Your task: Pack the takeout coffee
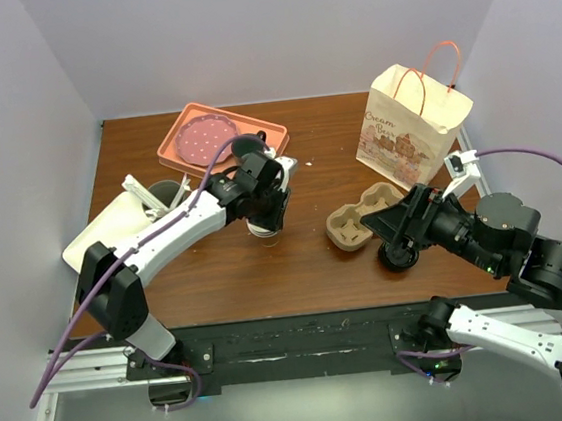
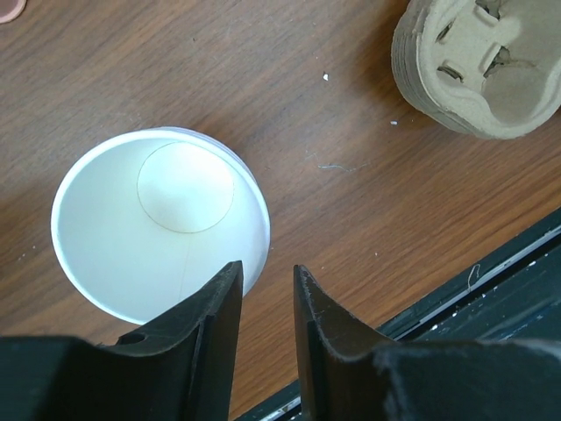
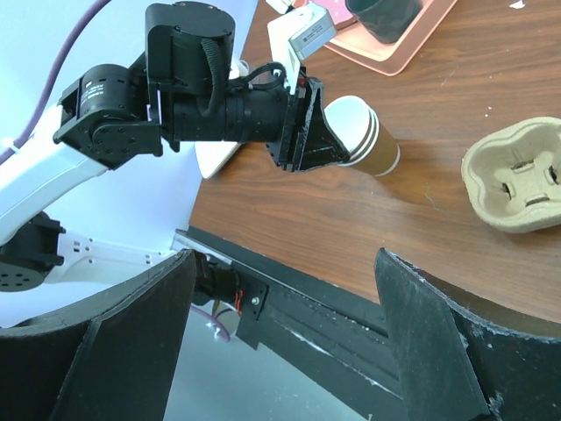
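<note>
Nearest, at the right, the right gripper (image 1: 377,239) hangs high over the brown table (image 1: 217,267), its fingers spread wide with nothing between them. Just beyond it lies a pulp cup carrier (image 1: 362,214). Left of the carrier and apart from it, about mid-table, stands the takeout coffee (image 2: 158,228) (tan body, white inside, its mouth uncovered). The left gripper (image 2: 266,267) comes down at the cup's rim with its fingers drawn narrow and the rim running between them. Whether they actually pinch it cannot be told. Farther back on the left, a pink tray (image 1: 257,127) carries a dotted plate (image 1: 203,136). At the far right a printed paper bag (image 1: 409,132) stands upright.
</note>
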`<action>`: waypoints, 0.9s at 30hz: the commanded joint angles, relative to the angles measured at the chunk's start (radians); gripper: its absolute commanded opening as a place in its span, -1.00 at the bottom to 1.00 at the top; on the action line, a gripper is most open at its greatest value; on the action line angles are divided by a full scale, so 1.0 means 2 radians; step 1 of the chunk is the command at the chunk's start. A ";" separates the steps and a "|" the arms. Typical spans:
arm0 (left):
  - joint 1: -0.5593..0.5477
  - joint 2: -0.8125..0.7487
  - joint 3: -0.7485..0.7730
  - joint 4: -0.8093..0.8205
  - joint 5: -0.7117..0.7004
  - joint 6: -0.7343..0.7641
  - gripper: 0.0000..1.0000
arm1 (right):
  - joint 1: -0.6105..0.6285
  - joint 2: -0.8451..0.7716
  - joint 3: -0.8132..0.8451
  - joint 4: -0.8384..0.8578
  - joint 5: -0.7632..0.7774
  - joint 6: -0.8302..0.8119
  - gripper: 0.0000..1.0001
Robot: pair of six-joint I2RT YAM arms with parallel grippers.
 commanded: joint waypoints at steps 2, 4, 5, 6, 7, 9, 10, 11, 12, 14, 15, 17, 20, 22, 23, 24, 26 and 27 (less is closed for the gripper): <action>-0.001 0.009 -0.002 0.024 -0.009 0.021 -0.35 | -0.002 0.003 0.005 0.002 0.015 0.009 0.73; -0.001 0.012 -0.004 0.023 -0.009 0.023 -0.37 | -0.001 0.003 0.007 0.000 0.016 0.009 0.73; -0.001 0.015 -0.004 0.022 -0.009 0.023 -0.38 | -0.002 0.002 0.007 -0.002 0.018 0.008 0.73; -0.001 0.015 -0.004 0.022 -0.009 0.023 -0.38 | -0.002 0.002 0.008 -0.003 0.018 0.009 0.73; -0.001 0.016 -0.004 0.023 -0.009 0.023 -0.40 | -0.002 0.003 0.008 -0.004 0.020 0.008 0.73; -0.001 0.018 -0.005 0.025 -0.010 0.026 -0.42 | -0.002 0.003 0.010 -0.012 0.026 0.012 0.72; -0.001 0.019 -0.005 0.026 -0.012 0.026 -0.42 | -0.002 0.005 0.012 -0.014 0.027 0.012 0.72; -0.001 0.020 -0.004 0.026 -0.012 0.027 -0.43 | -0.002 0.006 0.013 -0.017 0.028 0.012 0.72; -0.001 0.021 -0.004 0.026 -0.013 0.028 -0.53 | -0.002 0.006 0.013 -0.017 0.028 0.012 0.72; -0.001 0.023 -0.003 0.026 -0.014 0.031 -0.62 | -0.002 0.005 0.014 -0.018 0.029 0.012 0.72; -0.001 0.022 -0.002 0.026 -0.014 0.033 -0.65 | -0.002 0.005 0.013 -0.018 0.031 0.012 0.72; -0.001 0.023 -0.001 0.024 -0.013 0.036 -0.68 | -0.002 0.005 0.013 -0.018 0.032 0.013 0.72; -0.001 0.026 0.003 0.019 -0.041 0.042 -0.78 | -0.002 0.005 0.010 -0.015 0.032 0.015 0.72; -0.001 0.032 0.007 0.014 -0.054 0.046 -0.86 | -0.002 0.007 0.010 -0.014 0.032 0.015 0.72; -0.001 0.034 0.011 0.012 -0.058 0.050 -0.89 | -0.002 0.008 0.011 -0.014 0.032 0.015 0.72; -0.001 0.037 0.017 0.009 -0.063 0.052 -0.90 | -0.002 0.011 0.012 -0.015 0.031 0.015 0.72; -0.002 0.045 0.026 0.002 -0.076 0.057 -0.92 | -0.002 0.015 0.014 -0.016 0.031 0.012 0.71; -0.001 0.047 0.035 -0.001 -0.079 0.059 -0.92 | -0.002 0.016 0.014 -0.016 0.031 0.012 0.71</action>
